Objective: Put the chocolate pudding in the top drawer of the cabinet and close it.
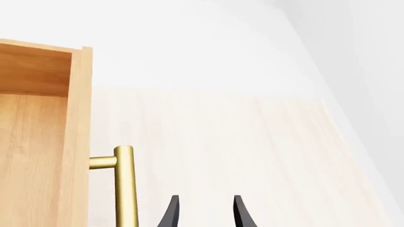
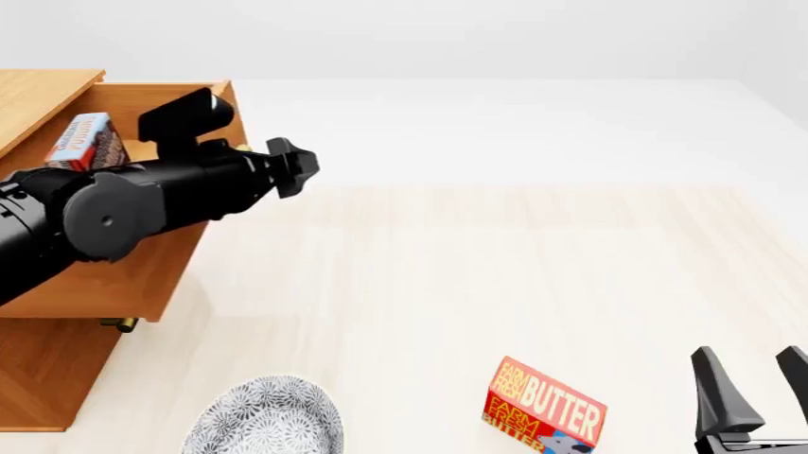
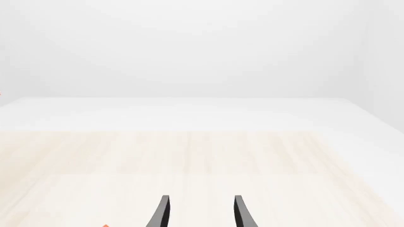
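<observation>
Right gripper [image 2: 755, 371]: nearest the camera, low over the pale wooden bench [image 2: 505, 284]; black jaws spread apart with nothing between them.
Butter box [image 2: 544, 405]: red-and-orange carton lying on the bench just beside the right gripper; not the task's thing.
Plate [image 2: 268, 416]: grey speckled dish at the near edge.
Left gripper [image 1: 205, 213]: jaws released, empty, just beside the brass bar handle [image 1: 125, 187], not touching it.
Top drawer [image 2: 151, 270]: upper light-wood drawer of the orange-brown cabinet [image 2: 44, 374], pulled out.
Chocolate pudding [image 2: 86, 140]: small thin brown-and-red box with a light blue face, standing inside the open drawer.
Handling: likely a light, stiff, smooth carton; best pinched across its thin sides, though it already sits in place. What remains is pushing the drawer front shut.
</observation>
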Motion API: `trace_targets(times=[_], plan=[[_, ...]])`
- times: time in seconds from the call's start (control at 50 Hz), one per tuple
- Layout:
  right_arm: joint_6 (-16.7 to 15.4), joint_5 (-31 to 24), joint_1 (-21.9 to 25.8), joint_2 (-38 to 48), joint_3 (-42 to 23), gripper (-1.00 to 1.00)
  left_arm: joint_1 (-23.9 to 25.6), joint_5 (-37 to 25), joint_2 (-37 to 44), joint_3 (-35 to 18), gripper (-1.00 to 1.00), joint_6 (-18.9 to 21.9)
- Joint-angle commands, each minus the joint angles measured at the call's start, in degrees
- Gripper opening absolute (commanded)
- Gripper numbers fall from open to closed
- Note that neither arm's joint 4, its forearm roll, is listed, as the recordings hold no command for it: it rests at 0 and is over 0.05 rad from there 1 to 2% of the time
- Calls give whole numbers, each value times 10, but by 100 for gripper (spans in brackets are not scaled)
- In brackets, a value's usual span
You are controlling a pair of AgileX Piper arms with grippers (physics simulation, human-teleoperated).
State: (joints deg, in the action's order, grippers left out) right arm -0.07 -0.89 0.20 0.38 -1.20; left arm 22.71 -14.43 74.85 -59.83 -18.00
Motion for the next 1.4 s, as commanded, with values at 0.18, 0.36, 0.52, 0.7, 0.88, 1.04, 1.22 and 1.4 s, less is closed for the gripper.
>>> trace_targets(times=[0.18,0.36,0.52,0.7,0.88,1.04,1.22,1.4], plan=[[0,0,0,0,0,100,-35,-2,53,20,100,-34],[0,0,0,0,0,100,-47,-1,54,21,100,-28],[0,0,0,0,0,100,-56,2,54,25,100,-27],[0,0,0,0,0,100,-66,-1,49,26,100,-23],[0,0,0,0,0,100,-74,2,47,30,100,-24],[0,0,0,0,0,100,-79,2,41,37,100,-26],[0,0,0,0,0,100,-87,4,40,39,100,-25],[0,0,0,0,0,100,-100,-1,36,37,100,-24]])
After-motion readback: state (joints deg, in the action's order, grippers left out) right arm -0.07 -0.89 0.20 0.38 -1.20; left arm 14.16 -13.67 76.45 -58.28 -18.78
